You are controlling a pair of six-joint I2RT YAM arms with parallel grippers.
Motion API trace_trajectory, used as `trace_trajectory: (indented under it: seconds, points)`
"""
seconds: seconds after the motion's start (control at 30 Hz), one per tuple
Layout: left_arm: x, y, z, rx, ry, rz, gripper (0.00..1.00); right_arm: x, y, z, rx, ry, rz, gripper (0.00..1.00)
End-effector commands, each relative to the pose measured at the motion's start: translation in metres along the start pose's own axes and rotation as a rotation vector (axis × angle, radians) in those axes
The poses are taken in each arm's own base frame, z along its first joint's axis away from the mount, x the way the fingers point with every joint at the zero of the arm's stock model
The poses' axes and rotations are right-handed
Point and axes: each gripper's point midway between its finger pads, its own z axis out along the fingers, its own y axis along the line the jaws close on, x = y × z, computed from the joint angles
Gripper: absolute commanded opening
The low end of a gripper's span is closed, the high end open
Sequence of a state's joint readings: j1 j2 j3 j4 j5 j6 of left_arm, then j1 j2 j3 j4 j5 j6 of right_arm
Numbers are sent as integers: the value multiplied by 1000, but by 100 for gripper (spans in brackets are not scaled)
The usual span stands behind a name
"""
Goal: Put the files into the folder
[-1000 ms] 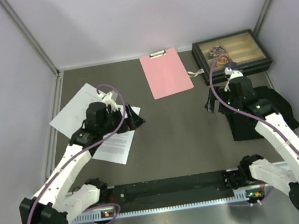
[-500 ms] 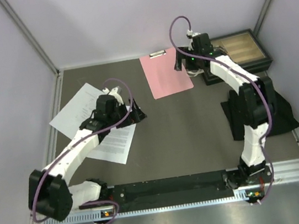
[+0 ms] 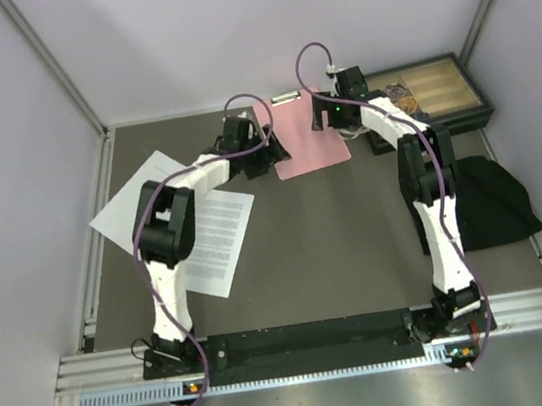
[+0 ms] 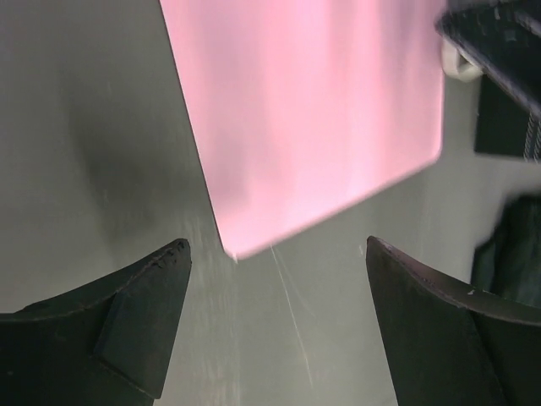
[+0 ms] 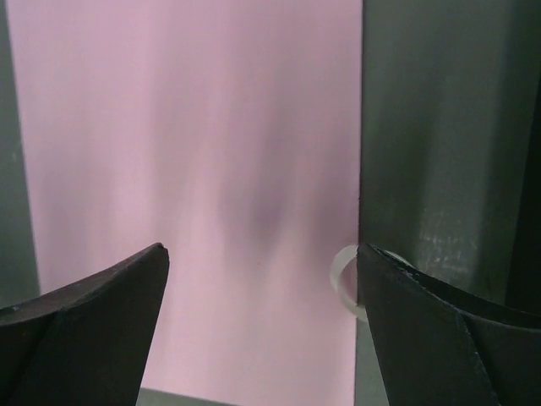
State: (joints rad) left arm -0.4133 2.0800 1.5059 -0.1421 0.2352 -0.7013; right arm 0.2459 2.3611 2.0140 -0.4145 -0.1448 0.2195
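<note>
The pink folder [image 3: 304, 138] lies flat at the back middle of the table, its metal clip [image 3: 284, 97] at the far edge. The files, two white sheets, lie at the left: one with dense print [image 3: 217, 236] and one with sparse print [image 3: 141, 196] partly under it. My left gripper [image 3: 270, 153] is open and empty, low beside the folder's near left corner [image 4: 254, 228]; in its wrist view the gripper [image 4: 277, 245] is over bare table. My right gripper [image 3: 320, 115] is open and empty over the folder's right edge, with pink surface [image 5: 194, 152] between its fingers [image 5: 93, 313].
A dark box with a glass lid [image 3: 427, 90] stands right of the folder. A black cloth [image 3: 487, 198] lies at the right. A small white loop [image 5: 341, 279] lies at the folder's right edge. Grey walls enclose the table.
My left arm has left the sheets and stretched far back to the folder's left corner. My right gripper has shifted a little left over the folder's right edge.
</note>
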Motion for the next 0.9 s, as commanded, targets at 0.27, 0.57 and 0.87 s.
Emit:
trace_trajectory:
  seconds: [0.27, 0.57, 0.87]
  points:
    - [-38, 49, 73, -77, -25, -126, 89, -23, -21, 33, -44, -40, 11, 93]
    - [-12, 63, 93, -68, 52, -183, 83, -15, 7, 40, -227, -17, 126, 78]
    - [8, 69, 81, -77, 110, -158, 65, 9, 40, 17, -404, 41, 224, 58]
